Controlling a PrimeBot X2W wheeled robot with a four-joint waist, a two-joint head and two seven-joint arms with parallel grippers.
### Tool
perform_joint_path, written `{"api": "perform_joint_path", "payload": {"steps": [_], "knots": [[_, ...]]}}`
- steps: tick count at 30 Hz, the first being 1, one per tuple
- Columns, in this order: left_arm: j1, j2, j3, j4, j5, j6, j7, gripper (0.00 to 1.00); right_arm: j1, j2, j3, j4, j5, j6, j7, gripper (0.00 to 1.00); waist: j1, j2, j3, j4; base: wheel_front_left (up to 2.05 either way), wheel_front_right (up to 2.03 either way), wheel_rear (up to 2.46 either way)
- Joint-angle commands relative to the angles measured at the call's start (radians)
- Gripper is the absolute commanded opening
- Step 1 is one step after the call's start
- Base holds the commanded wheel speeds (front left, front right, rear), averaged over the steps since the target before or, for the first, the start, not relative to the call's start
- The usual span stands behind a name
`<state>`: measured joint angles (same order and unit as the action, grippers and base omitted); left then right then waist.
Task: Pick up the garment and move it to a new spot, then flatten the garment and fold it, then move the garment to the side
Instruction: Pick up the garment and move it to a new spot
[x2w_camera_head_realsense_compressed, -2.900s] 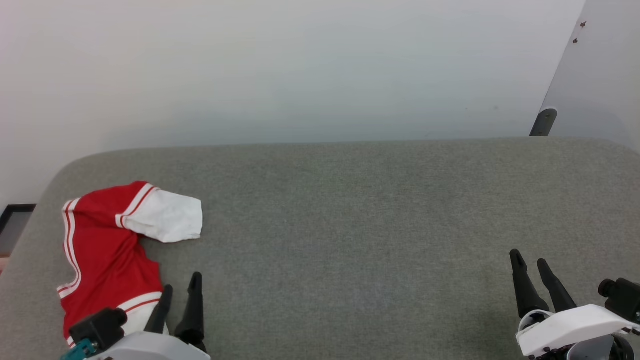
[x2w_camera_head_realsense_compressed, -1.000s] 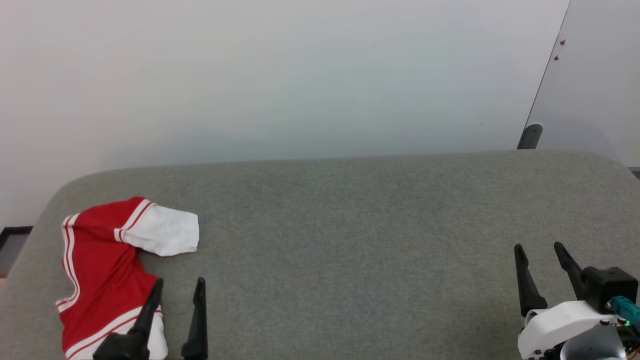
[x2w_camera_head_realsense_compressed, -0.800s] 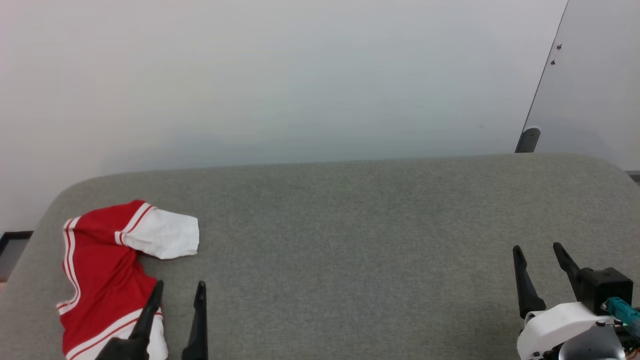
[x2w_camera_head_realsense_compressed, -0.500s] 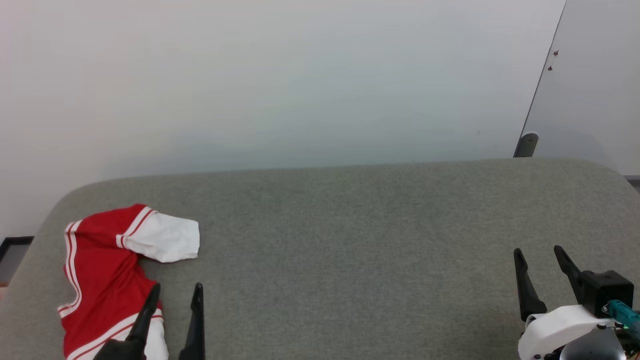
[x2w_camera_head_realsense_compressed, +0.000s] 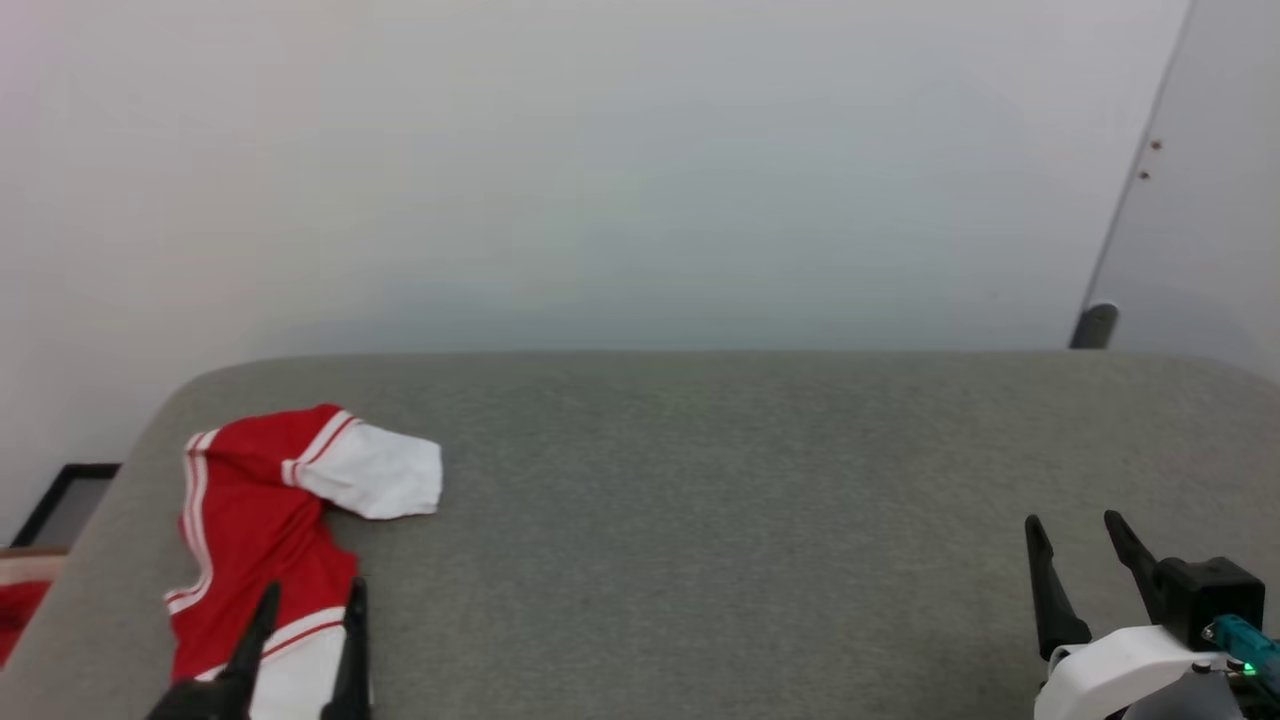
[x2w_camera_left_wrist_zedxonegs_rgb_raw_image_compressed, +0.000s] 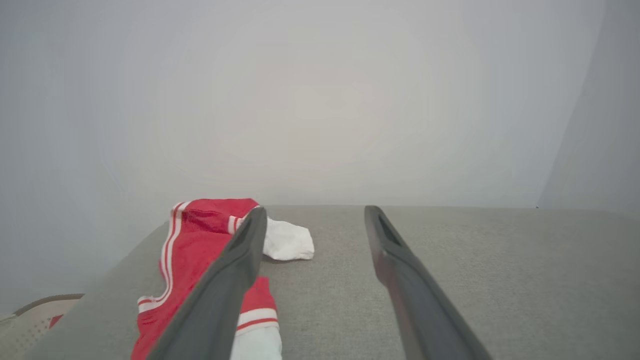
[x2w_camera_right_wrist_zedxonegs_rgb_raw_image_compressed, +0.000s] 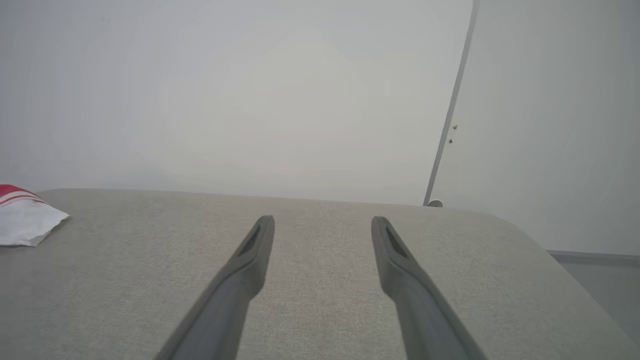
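Close ahead of the left end effector (x2w_camera_head_realsense_compressed: 313, 588) lies the garment (x2w_camera_head_realsense_compressed: 250, 515).

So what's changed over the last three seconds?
Head view swung left. The left gripper shifted left, open, and is now over the near white sleeve of the garment; nothing gripped. The garment lies unmoved; the right gripper is still open but has risen and turned.

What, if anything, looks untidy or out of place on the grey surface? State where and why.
The garment lies bunched and twisted at the left end of the grey surface, one white sleeve sticking out sideways, rather than spread flat. Nothing else stands out.
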<state>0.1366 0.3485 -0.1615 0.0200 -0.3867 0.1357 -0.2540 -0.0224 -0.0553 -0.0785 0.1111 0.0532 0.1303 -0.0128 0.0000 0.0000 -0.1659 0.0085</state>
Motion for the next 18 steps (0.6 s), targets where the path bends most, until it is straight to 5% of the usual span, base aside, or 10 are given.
{"api": "perform_joint_path", "payload": {"steps": [1,18], "knots": [[-0.008,0.006,0.008,0.004,-0.009,0.002,0.003,1.0,0.011,-0.001,0.01,0.002,0.008,0.001,0.0,1.0,0.0,0.0,-0.016,0.038,0.0,0.0,0.0],[-0.064,0.087,0.065,-0.001,-0.029,0.031,0.1,1.0,-0.043,0.004,0.136,0.057,0.063,0.001,-0.008,1.0,0.0,0.0,-0.04,0.292,0.0,0.0,0.0]]}}
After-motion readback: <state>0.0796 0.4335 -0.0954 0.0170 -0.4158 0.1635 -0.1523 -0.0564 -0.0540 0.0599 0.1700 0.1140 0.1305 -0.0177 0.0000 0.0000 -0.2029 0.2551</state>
